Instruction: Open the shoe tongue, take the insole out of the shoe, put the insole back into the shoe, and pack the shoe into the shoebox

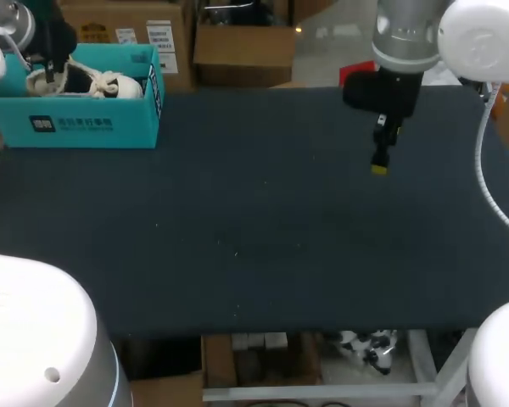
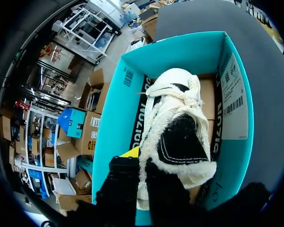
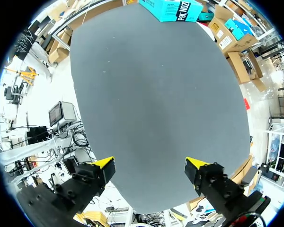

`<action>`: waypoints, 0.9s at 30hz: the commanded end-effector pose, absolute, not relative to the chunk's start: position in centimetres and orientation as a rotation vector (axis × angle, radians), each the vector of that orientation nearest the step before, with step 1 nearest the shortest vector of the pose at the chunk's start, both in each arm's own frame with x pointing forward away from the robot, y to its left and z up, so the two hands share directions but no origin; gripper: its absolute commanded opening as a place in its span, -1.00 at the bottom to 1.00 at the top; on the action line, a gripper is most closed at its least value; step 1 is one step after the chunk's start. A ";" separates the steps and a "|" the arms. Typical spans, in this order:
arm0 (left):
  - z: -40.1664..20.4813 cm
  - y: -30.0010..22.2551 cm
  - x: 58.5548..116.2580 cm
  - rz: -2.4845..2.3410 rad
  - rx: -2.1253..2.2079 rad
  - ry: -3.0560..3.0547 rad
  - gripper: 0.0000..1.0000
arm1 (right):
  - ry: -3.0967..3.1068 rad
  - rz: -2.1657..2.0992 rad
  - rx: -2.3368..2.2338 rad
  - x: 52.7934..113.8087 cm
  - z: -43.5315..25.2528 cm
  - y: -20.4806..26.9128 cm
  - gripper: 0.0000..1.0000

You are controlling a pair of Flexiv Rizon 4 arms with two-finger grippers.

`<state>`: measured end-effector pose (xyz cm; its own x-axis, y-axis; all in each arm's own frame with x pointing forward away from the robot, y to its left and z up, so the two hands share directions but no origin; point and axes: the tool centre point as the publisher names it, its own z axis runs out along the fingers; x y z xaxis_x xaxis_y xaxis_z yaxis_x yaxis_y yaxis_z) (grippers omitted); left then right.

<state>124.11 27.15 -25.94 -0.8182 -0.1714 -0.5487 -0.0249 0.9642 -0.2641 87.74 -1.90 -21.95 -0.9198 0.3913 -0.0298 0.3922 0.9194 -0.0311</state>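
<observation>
From above, the teal cardboard shoebox (image 1: 76,127) stands open at the far left corner of the dark table (image 1: 254,229). The white fleecy shoe (image 1: 110,85) lies inside it, its long axis along the box's length and parallel to the table's far edge. The left hand (image 1: 53,68) reaches down into the box's left end, over the heel. The right hand (image 1: 379,165) hangs above the far right part of the table, well apart from box and shoe. The left arm is therefore plainly the nearer one. In the left wrist view the shoe (image 2: 175,101) fills the shoebox (image 2: 118,118), with its heel opening nearest the left hand (image 2: 142,161) and its toe pointing straight ahead of it. One of the black fingers (image 2: 123,184) sits outside the shoe against the box wall and the other goes into the opening. The fleece collar is pinched between them, so the hand looks clamped on the shoe's rim. The insole is hidden in the cream-white lining. In the right wrist view the right hand (image 3: 149,168) has its fingers wide apart over bare table (image 3: 156,94) with nothing between them, and the shoebox (image 3: 173,9) sits far ahead of it. Packing looks all but done; the next move likely needs the left hand to let go and rise straight up.
</observation>
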 end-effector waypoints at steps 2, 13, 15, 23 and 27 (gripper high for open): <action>-27.3 26.9 125.6 -0.300 -0.156 2.566 -1.00 | 3.055 -0.060 0.624 87.7 -21.9 -1.9 1.00; -25.2 26.8 124.9 -0.305 -0.213 2.517 1.00 | 3.055 -0.060 0.624 87.7 -21.9 -1.9 1.00; -24.4 26.8 124.6 -0.309 -0.208 2.497 1.00 | 3.055 -0.060 0.624 87.7 -21.9 -1.9 1.00; -21.3 24.7 121.3 -0.330 -0.178 2.481 1.00 | 3.055 -0.060 0.624 87.7 -21.9 -1.9 1.00; -20.6 23.7 119.6 -0.348 -0.178 2.503 1.00 | 3.055 -0.060 0.624 87.7 -21.9 -1.9 1.00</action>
